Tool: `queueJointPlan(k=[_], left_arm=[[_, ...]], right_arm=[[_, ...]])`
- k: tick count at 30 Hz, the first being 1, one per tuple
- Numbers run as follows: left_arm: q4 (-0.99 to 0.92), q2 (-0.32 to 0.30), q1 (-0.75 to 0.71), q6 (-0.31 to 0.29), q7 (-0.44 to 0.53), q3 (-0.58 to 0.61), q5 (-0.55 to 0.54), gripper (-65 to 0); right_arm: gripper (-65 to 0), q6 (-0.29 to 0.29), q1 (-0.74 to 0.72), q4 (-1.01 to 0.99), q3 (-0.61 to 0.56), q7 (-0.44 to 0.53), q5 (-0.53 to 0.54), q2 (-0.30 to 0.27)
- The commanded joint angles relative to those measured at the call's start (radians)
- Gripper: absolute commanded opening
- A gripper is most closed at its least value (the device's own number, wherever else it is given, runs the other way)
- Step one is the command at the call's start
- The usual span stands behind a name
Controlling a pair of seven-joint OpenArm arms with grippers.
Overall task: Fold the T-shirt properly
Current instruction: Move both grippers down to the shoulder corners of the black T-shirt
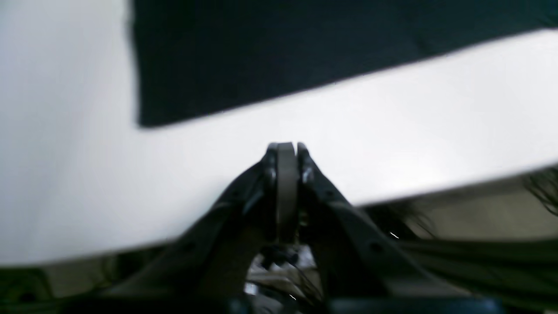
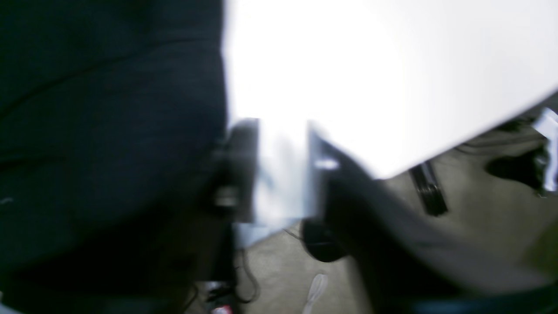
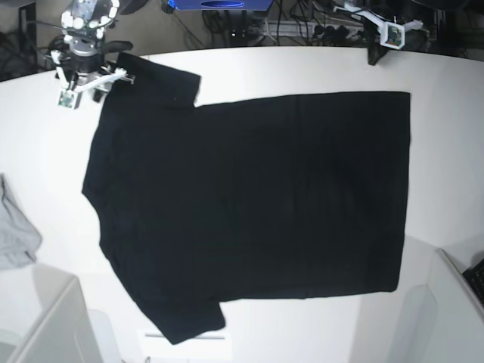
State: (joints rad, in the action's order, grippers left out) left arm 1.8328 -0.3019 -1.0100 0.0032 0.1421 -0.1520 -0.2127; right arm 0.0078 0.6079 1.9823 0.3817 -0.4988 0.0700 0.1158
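white table (image 3: 302,72), black t-shirt (image 3: 257,197) spread flat.

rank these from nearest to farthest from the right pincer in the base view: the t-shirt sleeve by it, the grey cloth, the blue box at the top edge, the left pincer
From the right pincer:
1. T-shirt sleeve, right beside it at top left.
2. Blue box, along the top edge.
3. Grey cloth, at the left edge, lower down.
4. Left pincer, far across at top right.

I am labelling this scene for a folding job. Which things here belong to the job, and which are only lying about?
Belong to the job:
- black T-shirt, spread flat
- right gripper, at its sleeve
- left gripper, shut, over bare table

Only lying about:
- small grey cloth, at the table's edge
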Motion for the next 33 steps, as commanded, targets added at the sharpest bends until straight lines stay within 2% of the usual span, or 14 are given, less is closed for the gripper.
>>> queueJointPlan(k=[1,2,4,7,8,10,11,13,15,18,23,27,33], left_arm=[[0.012,-0.003,-0.017,0.007,0.024,-0.022,-0.021,-65.0],[0.009,-0.003,-0.016,0.007,0.024,-0.042,-0.057,-65.0],[-0.006,-0.004,-0.014,0.004,0.024,-0.074,-0.155,-65.0],[-0.045,-0.004,0.018,0.002,0.024,-0.119,-0.305,-43.8],[-0.061,-0.004,0.026,0.001,0.024,-0.133,-0.331,-38.0],[-0.084,-0.006,0.035,-0.015,0.024,-0.153,-0.342,-29.3],[-0.086,-0.006,0.043,-0.042,0.024,-0.159,-0.345,-28.0],[-0.091,-0.001,0.052,-0.111,0.024,-0.177,-0.35,-28.8],[-0.092,-0.001,0.058,-0.139,0.024,-0.196,-0.35,-30.1],[-0.094,0.0,0.07,-0.147,0.024,-0.197,-0.382,-30.6],[-0.155,-0.006,0.09,-0.148,0.024,-0.197,-0.572,-29.8],[-0.193,-0.006,0.118,-0.148,0.021,-0.197,-0.575,-29.6],[-0.207,-0.006,0.168,-0.148,-0.121,-0.199,-0.583,-29.5]], right_arm=[[-28.8,-0.006,0.007,0.022,-0.003,0.021,0.047,-0.008],[-26.9,-0.004,0.008,0.021,-0.002,0.019,0.112,-0.012],[-26.9,0.028,0.016,0.016,0.01,0.019,0.241,-0.031],[-26.9,0.099,0.019,0.012,0.047,0.018,0.439,-0.063],[-26.9,0.102,0.017,0.001,0.061,0.018,0.482,-0.072],[-26.9,0.102,0.013,-0.025,0.076,0.018,0.538,-0.094],[-26.9,0.1,0.002,-0.041,0.081,0.018,0.548,-0.104],[-26.9,0.1,-0.016,-0.085,0.084,0.018,0.545,-0.121],[-26.9,0.102,-0.027,-0.133,0.095,0.018,0.549,-0.133],[-26.9,0.105,-0.039,-0.197,0.096,0.018,0.548,-0.138],[-26.9,0.108,-0.041,-0.231,0.069,-0.002,0.543,-0.14],[-26.9,0.108,-0.041,-0.231,0.015,-0.051,0.543,-0.14],[-26.9,0.108,-0.035,-0.231,-0.026,-0.054,0.543,-0.14]])
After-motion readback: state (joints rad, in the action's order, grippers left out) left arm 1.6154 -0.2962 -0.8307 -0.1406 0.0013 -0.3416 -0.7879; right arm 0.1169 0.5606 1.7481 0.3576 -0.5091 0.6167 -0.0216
